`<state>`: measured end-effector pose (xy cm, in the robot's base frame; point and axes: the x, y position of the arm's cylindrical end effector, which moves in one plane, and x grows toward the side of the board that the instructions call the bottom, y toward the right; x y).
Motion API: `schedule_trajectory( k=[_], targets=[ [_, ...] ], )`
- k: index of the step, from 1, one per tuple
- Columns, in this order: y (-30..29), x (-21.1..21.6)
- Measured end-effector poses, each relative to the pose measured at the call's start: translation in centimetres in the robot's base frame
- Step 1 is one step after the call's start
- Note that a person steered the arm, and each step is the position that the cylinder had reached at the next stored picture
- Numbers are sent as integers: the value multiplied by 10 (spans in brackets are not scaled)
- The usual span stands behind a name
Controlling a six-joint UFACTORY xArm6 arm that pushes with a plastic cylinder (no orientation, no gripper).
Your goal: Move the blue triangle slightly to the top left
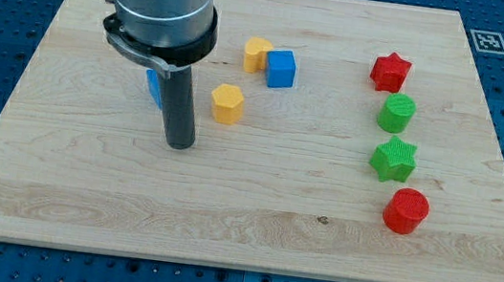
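Note:
The blue triangle (pixel 154 88) lies at the board's upper left and is mostly hidden behind my rod; only a thin blue sliver shows. My tip (pixel 179 143) rests on the board just below and to the right of that block, close to it. I cannot tell whether the rod touches it.
A yellow hexagon (pixel 228 103) sits right of the rod. A yellow heart-like block (pixel 257 54) touches a blue cube (pixel 281 69) to its right. On the right stand a red star (pixel 391 71), a green cylinder (pixel 396 112), a green star (pixel 393 159) and a red cylinder (pixel 406 211).

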<state>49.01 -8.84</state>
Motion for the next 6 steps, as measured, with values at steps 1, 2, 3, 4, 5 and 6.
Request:
schedule_trajectory(
  k=[1,2,3,4,5,6],
  targets=[
    [0,-20],
    [-2,-40],
    [-13,-60],
    [-29,-77],
    [-43,-94],
    [-50,-113]
  ],
)
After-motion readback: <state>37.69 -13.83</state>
